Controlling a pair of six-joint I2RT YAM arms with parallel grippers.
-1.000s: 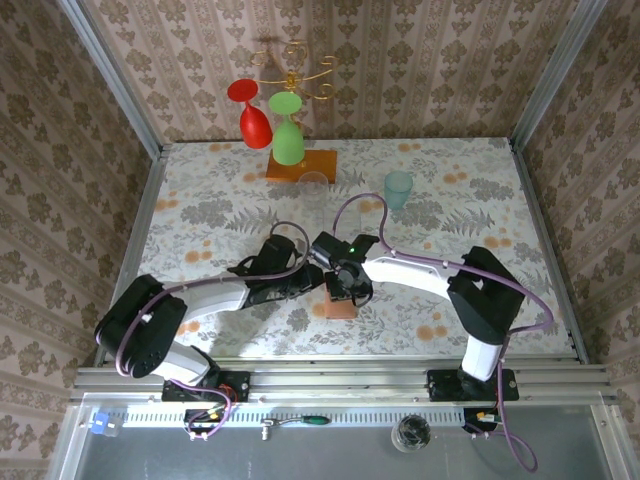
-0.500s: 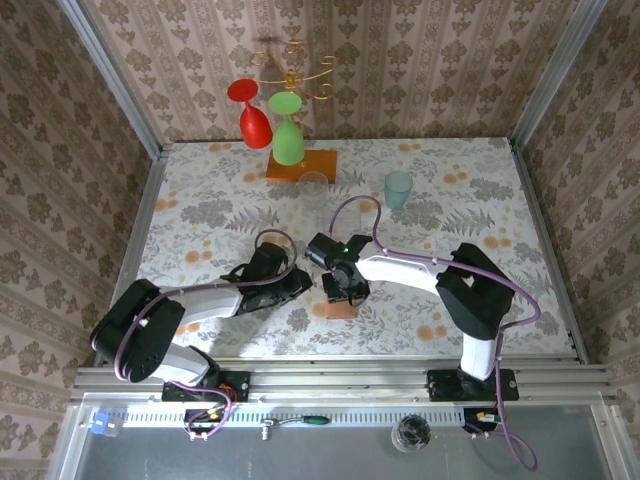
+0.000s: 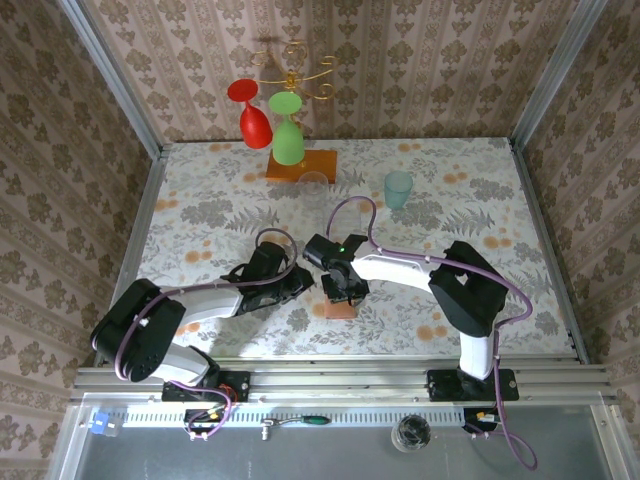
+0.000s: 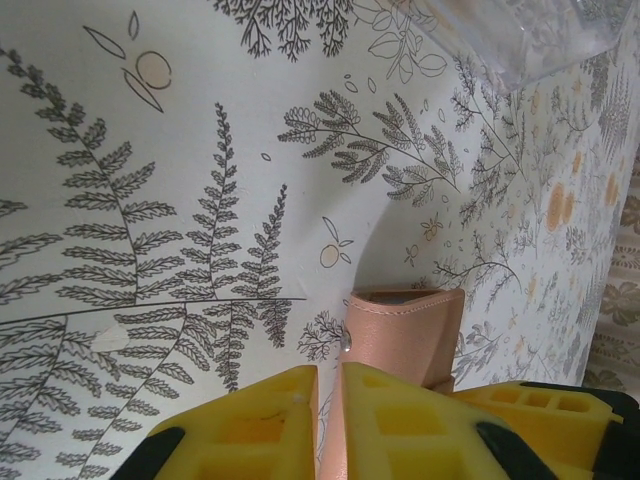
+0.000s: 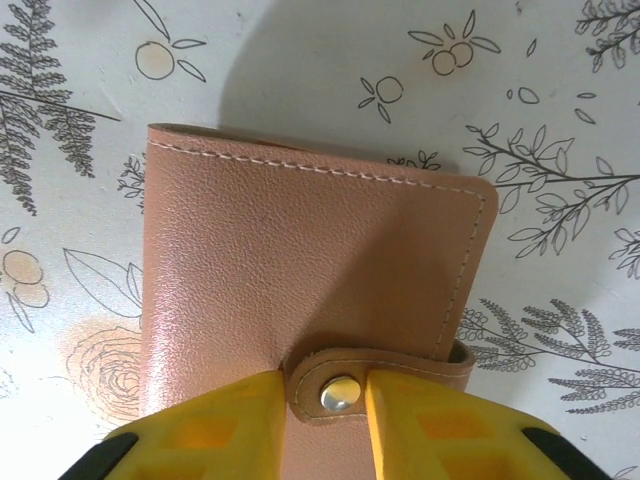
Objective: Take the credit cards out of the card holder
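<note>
- The left arm point(image 3: 200, 300) lies low over the worktop, reaching from its base toward the centre with the forearm nearly level.
- The left tool point(image 4: 328, 375) has its yellow fingers point(image 4: 260, 410) drawn almost together, holding nothing, beside the card holder point(image 5: 300, 250).
- The right arm point(image 3: 400, 270) is bent at the elbow and stretches leftward, its wrist turned down.
- The right tool point(image 5: 325, 385) points straight down, its fingers point(image 5: 210, 420) a little apart on either side of the holder's snap tab; whether they pinch it cannot be told.
</note>
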